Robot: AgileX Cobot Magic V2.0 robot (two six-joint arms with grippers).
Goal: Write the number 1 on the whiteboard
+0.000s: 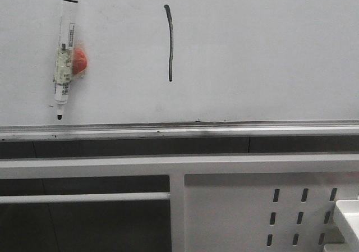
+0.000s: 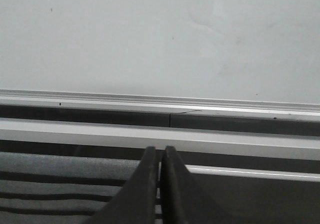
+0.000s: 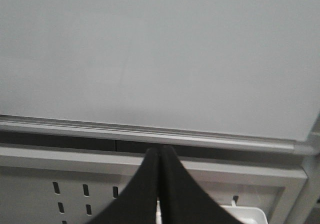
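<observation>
Both sets of jaws are pressed together on nothing, and we see that only in the wrist views; neither arm shows in the front view.

From the front, we see the whiteboard (image 1: 252, 50) filling the upper half of the picture, with its grey rail (image 1: 179, 129) running along the bottom edge. The number 1 (image 1: 169, 41) is already on it: a thin dark stroke, slightly bowed, standing roughly upright a little left of the middle. Well to its left a marker pen (image 1: 64, 53) hangs on the board, cap up and tip down, with a red-orange lump (image 1: 80, 61) just beside its barrel, perhaps a magnet. Below the rail stands a white metal frame (image 1: 241, 207) with slots.

In the left wrist view, our left gripper (image 2: 161, 156) sits low, below the rail, its black jaws meeting in a thin seam. Only bare board and a few specks lie ahead of it.

In the right wrist view, our right gripper (image 3: 160, 156) is likewise clenched and empty, facing blank board above the slotted frame.

We judge the writing step done and the pen put back, so little seems left. If anything, the next move calls only for keeping both arms clear of the board so the wet stroke is not smeared.
</observation>
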